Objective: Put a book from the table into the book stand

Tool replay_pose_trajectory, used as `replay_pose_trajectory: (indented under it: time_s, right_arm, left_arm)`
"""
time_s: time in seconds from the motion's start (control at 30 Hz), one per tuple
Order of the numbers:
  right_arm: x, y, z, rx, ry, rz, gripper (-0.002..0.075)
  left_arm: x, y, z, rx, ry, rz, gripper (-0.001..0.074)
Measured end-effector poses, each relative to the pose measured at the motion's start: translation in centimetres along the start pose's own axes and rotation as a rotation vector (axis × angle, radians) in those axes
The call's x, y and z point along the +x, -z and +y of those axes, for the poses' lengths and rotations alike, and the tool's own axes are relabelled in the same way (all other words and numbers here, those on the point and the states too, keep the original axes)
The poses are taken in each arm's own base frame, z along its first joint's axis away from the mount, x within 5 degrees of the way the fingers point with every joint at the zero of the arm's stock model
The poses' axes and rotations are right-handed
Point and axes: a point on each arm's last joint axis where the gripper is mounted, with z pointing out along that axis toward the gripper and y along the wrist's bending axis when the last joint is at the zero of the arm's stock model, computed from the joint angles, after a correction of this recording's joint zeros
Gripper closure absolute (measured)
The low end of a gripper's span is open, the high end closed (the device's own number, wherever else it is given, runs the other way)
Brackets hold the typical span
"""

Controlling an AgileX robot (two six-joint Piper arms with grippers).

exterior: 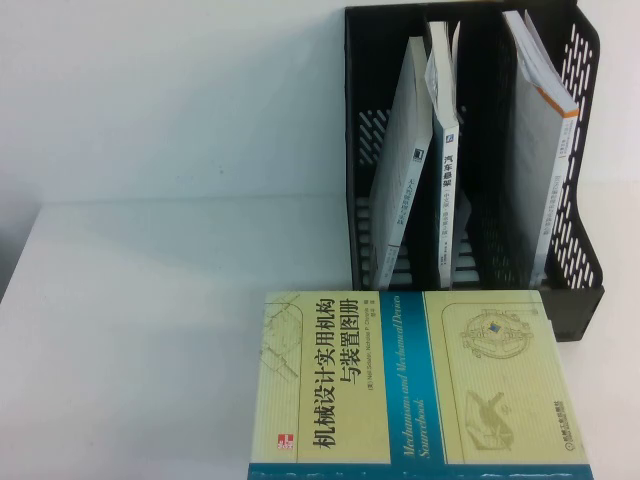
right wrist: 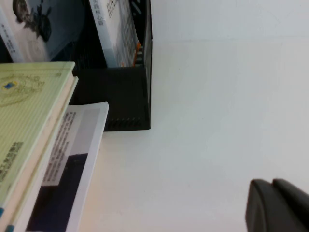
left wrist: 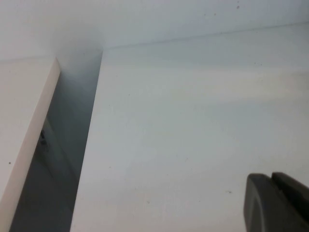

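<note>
A: Start at the left. What is the left gripper (left wrist: 277, 203) doing?

B: It hangs over bare white table (exterior: 130, 330), near the table's edge, touching nothing. Only a dark corner of it shows in its wrist view, but the pincer is together. I judge it parked.

A: And the book (exterior: 400, 385)?

B: Lying flat, closed, with its front cover facing up, at the near edge of the table, just in front of the book stand (exterior: 470, 150). I would guess it lies there simply waiting to be picked up. It is thick, pale yellow-green, with a teal band, black Chinese title and a small red square logo.

A: The stand?

B: Black, perforated sides, with thin books upright or leaning in its compartments.

A: The right gripper (right wrist: 280, 205)?

B: Over bare table beside the stand's right side, holding nothing; it is shut. A second, thinner book (right wrist: 67, 174) lies under the thick one.
</note>
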Motion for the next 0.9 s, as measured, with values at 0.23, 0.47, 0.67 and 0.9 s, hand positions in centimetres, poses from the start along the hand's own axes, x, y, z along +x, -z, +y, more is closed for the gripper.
replay_pose_trajectory:
  time_s: [0.23,0.47,0.67,0.9]
  right_arm:
    - [-0.04,0.0,0.01,-0.001,0.0,-0.004,0.0729]
    - [-0.14,-0.04,0.03,-0.004,0.0,-0.025,0.0729]
    - [-0.14,-0.04,0.03,-0.004,0.0,-0.025,0.0729]
    - [-0.49,-0.03,0.09,-0.01,0.0,-0.063,0.0729]
  left_arm:
    - [0.0,0.0,0.0,0.0,0.0,0.0,0.0738]
    - [0.0,0.0,0.0,0.0,0.0,0.0,0.0738]
    - [0.0,0.0,0.01,-0.001,-0.002,0.0,0.0738]
    - [0.0,0.0,0.01,-0.001,-0.002,0.0,0.0738]
